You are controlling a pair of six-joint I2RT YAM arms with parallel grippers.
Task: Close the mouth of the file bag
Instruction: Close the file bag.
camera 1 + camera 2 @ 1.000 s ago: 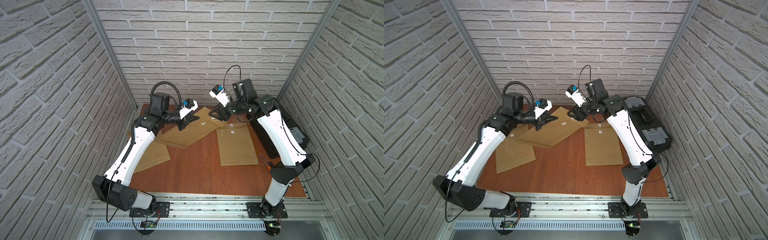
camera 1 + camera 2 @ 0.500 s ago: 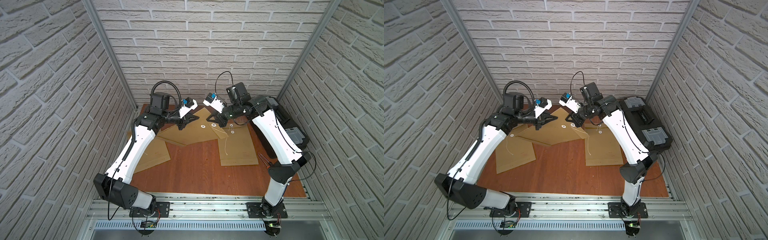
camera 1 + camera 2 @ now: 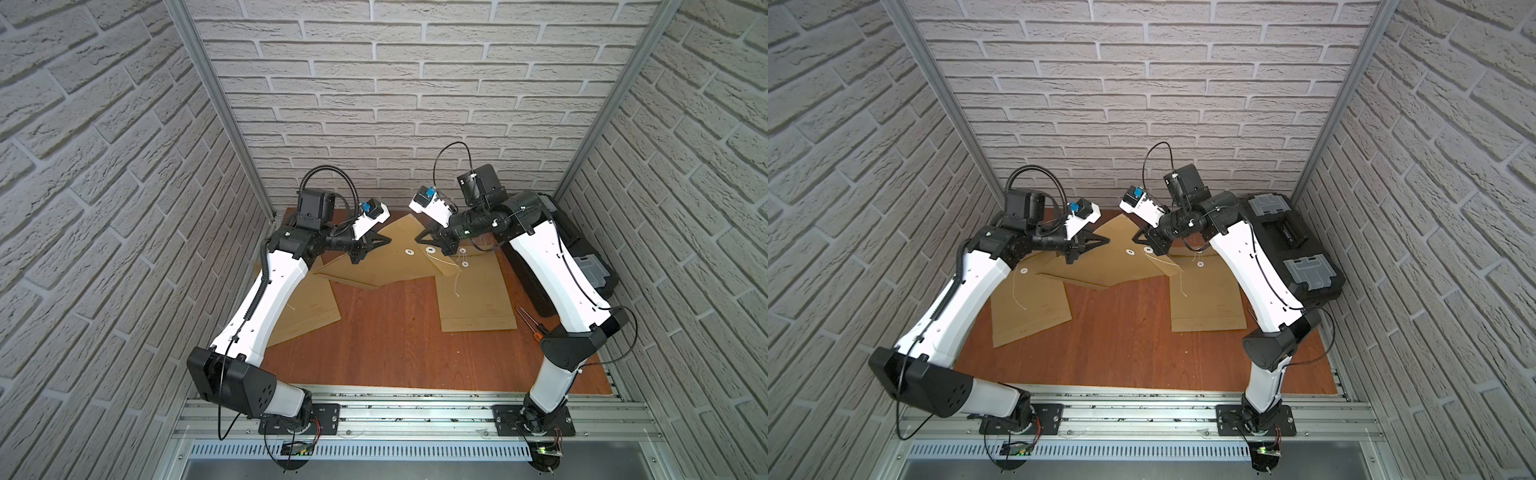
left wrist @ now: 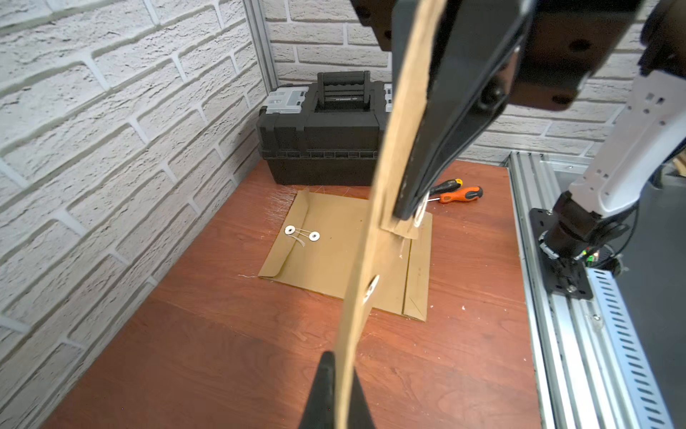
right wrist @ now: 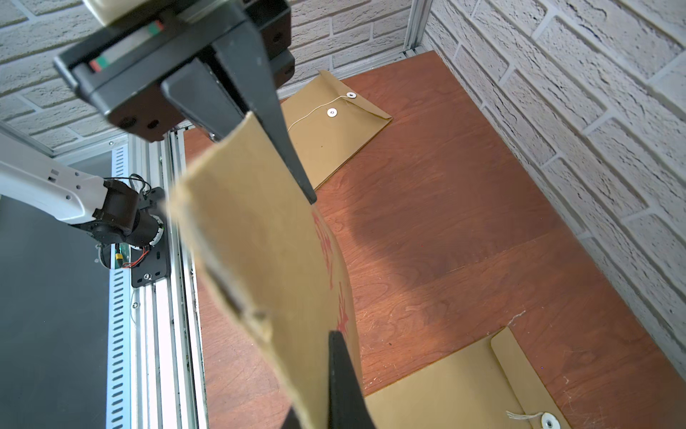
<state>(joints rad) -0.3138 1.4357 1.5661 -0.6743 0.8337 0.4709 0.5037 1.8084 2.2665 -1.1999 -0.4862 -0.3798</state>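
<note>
Step, I'd judge: flap folded, tie not yet done. Brown kraft-paper file bag (image 3: pixel 386 266) hangs off the red-brown wood tabletop (image 3: pixel 386 332), stretched btwn both jaw sets. Left gripper (image 3: pixel 388 241) is clenched on one edge, right gripper (image 3: pixel 419 241) on the flap end by the white disc washers (image 3: pixel 409 251). Thin white string (image 3: pixel 456 284) dangles below right jaws. Next, prob.: lay bag flat, free one gripper, wind string. Second kraft bag (image 4: pixel 334 256) lies under the jaws. Black plastic toolbox (image 4: pixel 326 133) & orange-handled screwdrivers (image 4: pixel 460 193) sit beyond, not blocking.

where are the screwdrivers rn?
Left wrist view shows them best: the screwdrivers lie on the table's right side, between the right-hand file bag and the toolbox's near end.
</note>
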